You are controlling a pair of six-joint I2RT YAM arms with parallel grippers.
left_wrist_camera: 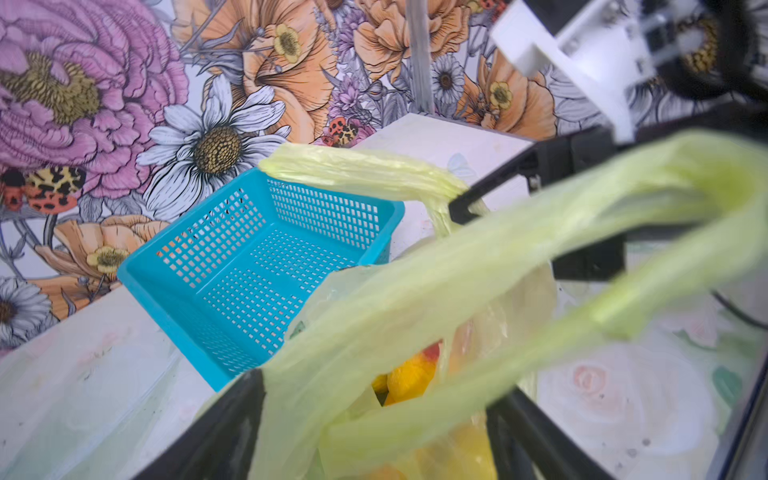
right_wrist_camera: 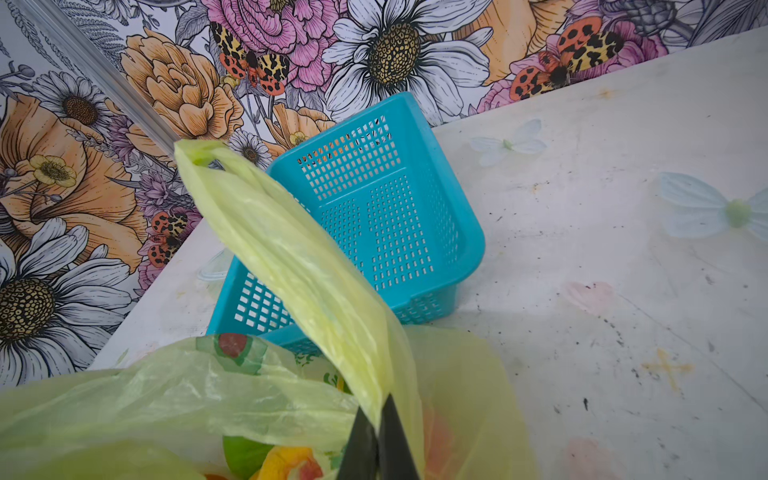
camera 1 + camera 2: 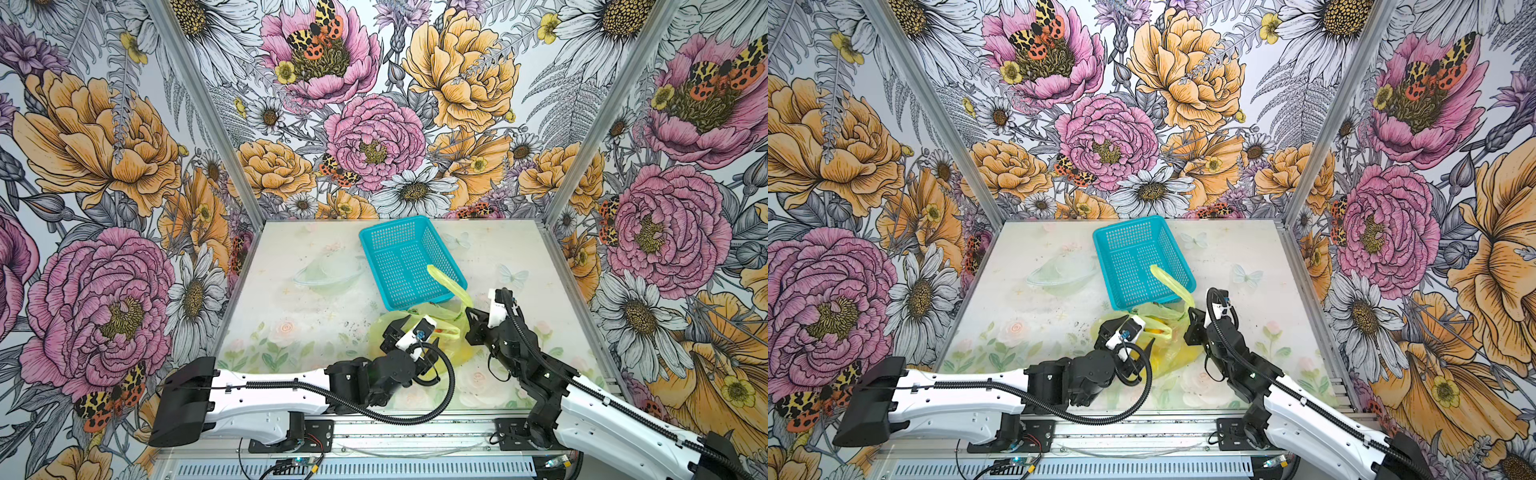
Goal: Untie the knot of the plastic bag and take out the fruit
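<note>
The yellow-green plastic bag (image 3: 446,347) (image 3: 1177,353) lies at the front middle of the table, just before the basket. No knot is in view; its handle strips are apart. My right gripper (image 3: 469,311) (image 2: 378,411) is shut on one handle strip (image 2: 282,249), which stands up over the basket. My left gripper (image 3: 420,329) (image 1: 374,390) is over the bag's mouth, its jaws apart with the other handle loop (image 1: 540,249) and bag film between them. Fruit shows inside the bag: a yellow-orange piece (image 1: 409,376) and a green one (image 2: 243,455).
A turquoise perforated basket (image 3: 370,249) (image 3: 1102,253) (image 1: 166,291) (image 2: 465,232) stands behind the bag with nothing in it. A pale shape printed on the table lies to the left of the basket. Flowered walls close the table on three sides.
</note>
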